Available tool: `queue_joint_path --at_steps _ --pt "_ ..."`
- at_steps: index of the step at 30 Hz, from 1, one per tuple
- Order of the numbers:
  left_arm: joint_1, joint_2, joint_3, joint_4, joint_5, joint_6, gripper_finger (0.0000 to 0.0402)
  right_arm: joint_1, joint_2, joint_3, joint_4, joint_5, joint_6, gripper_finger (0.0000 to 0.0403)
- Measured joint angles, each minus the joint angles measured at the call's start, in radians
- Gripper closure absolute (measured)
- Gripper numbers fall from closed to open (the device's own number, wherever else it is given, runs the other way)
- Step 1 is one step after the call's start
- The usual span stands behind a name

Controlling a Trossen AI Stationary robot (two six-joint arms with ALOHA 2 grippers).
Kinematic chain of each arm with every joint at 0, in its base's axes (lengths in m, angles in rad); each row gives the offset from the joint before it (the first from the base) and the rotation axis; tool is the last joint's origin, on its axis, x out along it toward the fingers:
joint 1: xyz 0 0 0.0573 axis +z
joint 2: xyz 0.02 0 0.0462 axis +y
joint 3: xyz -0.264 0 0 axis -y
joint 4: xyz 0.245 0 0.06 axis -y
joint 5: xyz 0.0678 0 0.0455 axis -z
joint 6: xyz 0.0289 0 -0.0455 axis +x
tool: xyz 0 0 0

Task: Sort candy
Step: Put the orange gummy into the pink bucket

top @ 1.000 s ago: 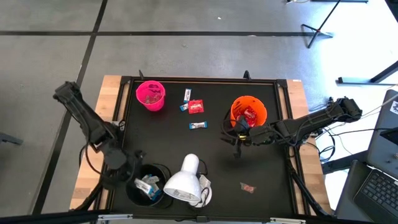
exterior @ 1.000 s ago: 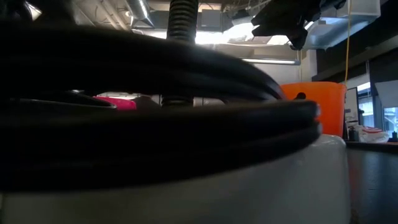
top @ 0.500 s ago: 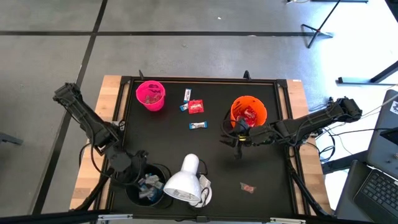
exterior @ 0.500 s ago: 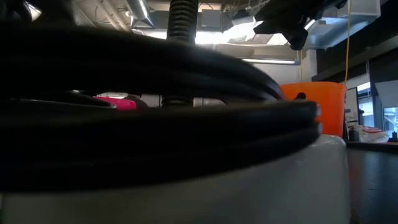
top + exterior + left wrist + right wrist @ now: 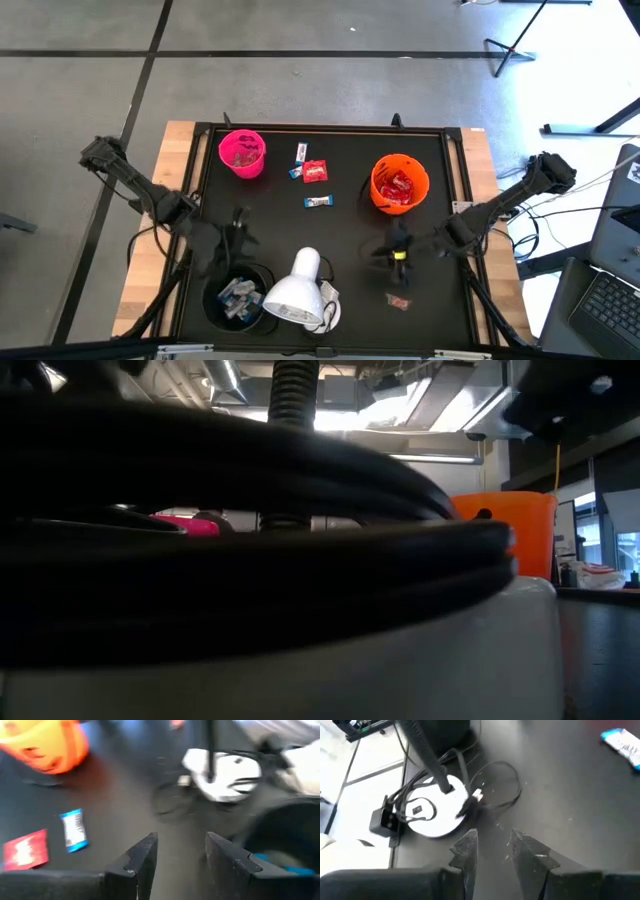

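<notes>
Black matting covers the counter [image 5: 350, 240]. Three cups serve as sorting bins: pink cup [image 5: 242, 153] at 11 o'clock, orange cup [image 5: 399, 183] at 2 o'clock holding red packets, black cup [image 5: 238, 298] at 7 o'clock holding blue-white bars. Loose candy [image 5: 313, 172] remains unsorted: four pieces at 12 o'clock, one red piece [image 5: 398, 300] at 5 o'clock. Left end effector [image 5: 237, 228] hovers beside the black cup, fingers parted, empty. Right end effector [image 5: 398, 248] hangs between the orange cup and the red piece, fingers slightly apart, holding nothing, probably lining up a pick.
</notes>
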Motion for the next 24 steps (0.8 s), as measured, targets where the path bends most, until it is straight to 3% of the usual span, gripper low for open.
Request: queue_joint_path --at_steps 8,19,24 --pt "0.175 -0.107 0.000 0.047 -0.003 0.134 0.0261 0.119 0.047 0.000 -0.025 0.098 0.095 0.0288" --pt "0.262 -0.135 -0.007 0.185 0.075 0.234 0.0279 0.184 0.147 0.001 -0.058 0.080 0.228 0.0288" --pt "0.272 -0.155 -0.038 0.279 0.078 0.191 0.0279 0.184 0.176 0.001 -0.058 0.021 0.282 0.0288"
